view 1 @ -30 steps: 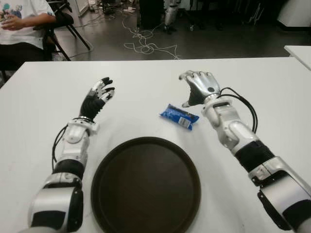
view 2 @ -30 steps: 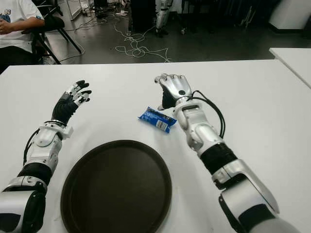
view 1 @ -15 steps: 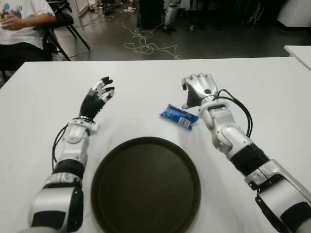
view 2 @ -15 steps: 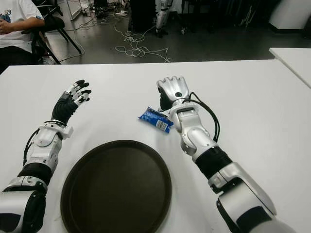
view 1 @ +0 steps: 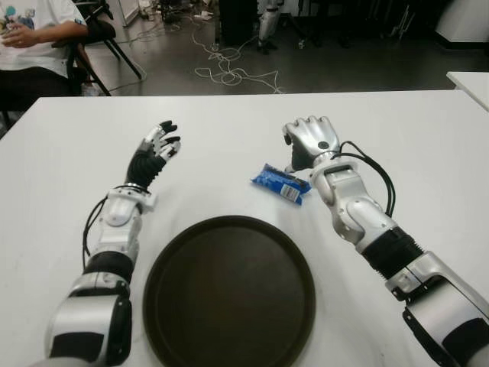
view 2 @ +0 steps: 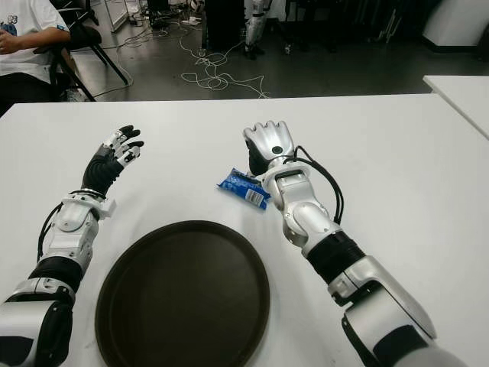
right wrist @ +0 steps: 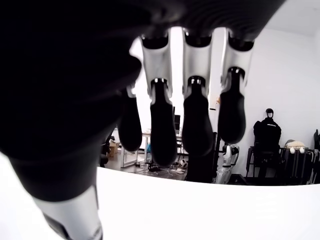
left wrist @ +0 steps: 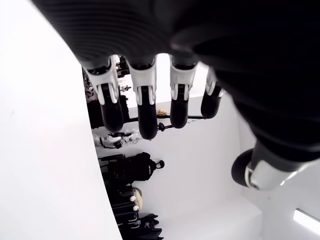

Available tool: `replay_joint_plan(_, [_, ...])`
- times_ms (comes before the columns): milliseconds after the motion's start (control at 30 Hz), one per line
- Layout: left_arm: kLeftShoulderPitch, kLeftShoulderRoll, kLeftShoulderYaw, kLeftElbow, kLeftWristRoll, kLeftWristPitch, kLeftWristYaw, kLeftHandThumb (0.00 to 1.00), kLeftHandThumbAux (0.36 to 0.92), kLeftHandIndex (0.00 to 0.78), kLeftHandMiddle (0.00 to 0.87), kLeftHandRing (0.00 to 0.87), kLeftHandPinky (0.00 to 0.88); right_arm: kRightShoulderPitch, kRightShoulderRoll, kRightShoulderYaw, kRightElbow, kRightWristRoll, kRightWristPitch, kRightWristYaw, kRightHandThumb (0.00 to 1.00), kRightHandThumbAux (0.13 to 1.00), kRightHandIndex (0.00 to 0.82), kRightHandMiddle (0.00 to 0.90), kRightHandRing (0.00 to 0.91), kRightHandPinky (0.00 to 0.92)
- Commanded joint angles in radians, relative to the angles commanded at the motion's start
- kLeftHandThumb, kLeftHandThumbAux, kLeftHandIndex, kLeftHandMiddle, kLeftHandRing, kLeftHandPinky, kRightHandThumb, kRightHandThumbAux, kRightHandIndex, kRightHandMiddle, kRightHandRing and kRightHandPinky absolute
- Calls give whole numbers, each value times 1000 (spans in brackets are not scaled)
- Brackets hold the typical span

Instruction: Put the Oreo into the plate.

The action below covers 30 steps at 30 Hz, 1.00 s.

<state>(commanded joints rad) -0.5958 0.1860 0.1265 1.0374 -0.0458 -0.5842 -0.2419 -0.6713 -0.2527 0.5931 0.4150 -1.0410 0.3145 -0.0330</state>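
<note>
The Oreo (view 1: 281, 183) is a blue packet lying flat on the white table (view 1: 229, 130), just beyond the plate's far right rim. The plate (view 1: 229, 294) is a round, dark brown tray near the table's front, with nothing on it. My right hand (view 1: 303, 144) hovers right beside the packet, at its far right end, back of the hand up. Its fingers (right wrist: 195, 125) hang loosely curled and hold nothing. My left hand (view 1: 157, 147) is raised on the left of the table, apart from the packet, with its fingers (left wrist: 142, 107) spread.
A seated person (view 1: 34, 34) is off the table's far left corner, beside a chair (view 1: 107, 34). Cables (view 1: 229, 73) lie on the floor past the far edge. A second white table (view 1: 470, 80) shows at the right.
My right hand has shifted left and slightly nearer, closing in on the Oreo's far right end, and its fingers have curled a little. The packet, plate and left hand have not moved.
</note>
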Motion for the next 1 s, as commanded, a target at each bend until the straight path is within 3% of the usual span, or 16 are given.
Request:
replay_joint_plan(233, [-3, 0, -3, 8, 7, -5, 10, 163, 543, 101, 140, 138, 167, 3, 6, -4, 7, 8, -10, -10, 0, 862, 525, 649, 680, 714])
replay_joint_plan(367, [-4, 0, -4, 7, 10, -6, 13, 167, 540, 103, 138, 141, 180, -2, 12, -3, 22, 12, -11, -4, 0, 860, 477, 583, 641, 676])
replay_joint_plan(500, [-2, -1, -8, -1, 13, -7, 17, 156, 537, 105, 141, 142, 173, -8, 17, -6, 41, 23, -18, 11, 0, 841, 301, 332, 380, 393])
replay_joint_plan(633, [-1, -1, -7, 0, 11, -3, 17, 164, 544, 108, 143, 145, 186, -8, 19, -14, 43, 35, -26, 25, 0, 817, 166, 176, 213, 222])
replay_joint_plan(1000, [-1, 1, -8, -1, 10, -4, 14, 164, 555, 107, 146, 149, 187, 5, 16, -44, 58, 118, -94, 22, 0, 799, 45, 20, 25, 50])
